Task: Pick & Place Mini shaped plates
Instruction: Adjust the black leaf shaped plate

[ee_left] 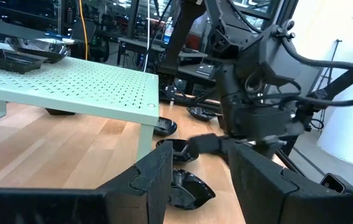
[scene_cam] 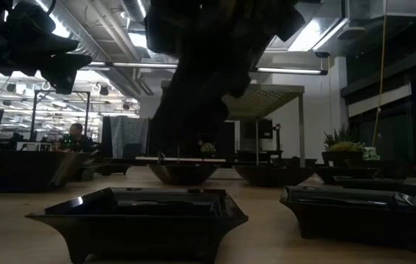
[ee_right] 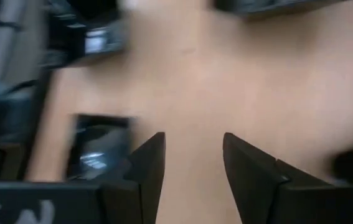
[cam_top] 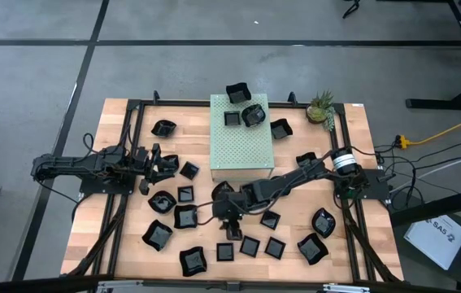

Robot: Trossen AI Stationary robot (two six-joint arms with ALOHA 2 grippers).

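Observation:
Several small glossy black plates lie scattered on the wooden table [cam_top: 124,236], bottoms down. Three more plates [cam_top: 238,91] sit on top of the pale green perforated box [cam_top: 242,142]. My right gripper [ee_right: 192,149] hovers over the table's middle [cam_top: 230,228], pointing slantwise down. It is open, with only bare wood between its fingers and a square plate [ee_right: 98,146] just beside one finger. My left gripper [cam_top: 165,163] waits at the table's left. It is level and open [ee_left: 199,152], with nothing between its fingers.
The green box stands at the table's far middle on thin legs [ee_left: 145,140]. A tiny pineapple-like plant [cam_top: 321,107] stands at the far right. Black rails [cam_top: 124,146] run along both table sides. In the low view, plates [scene_cam: 138,216] fill the near edge.

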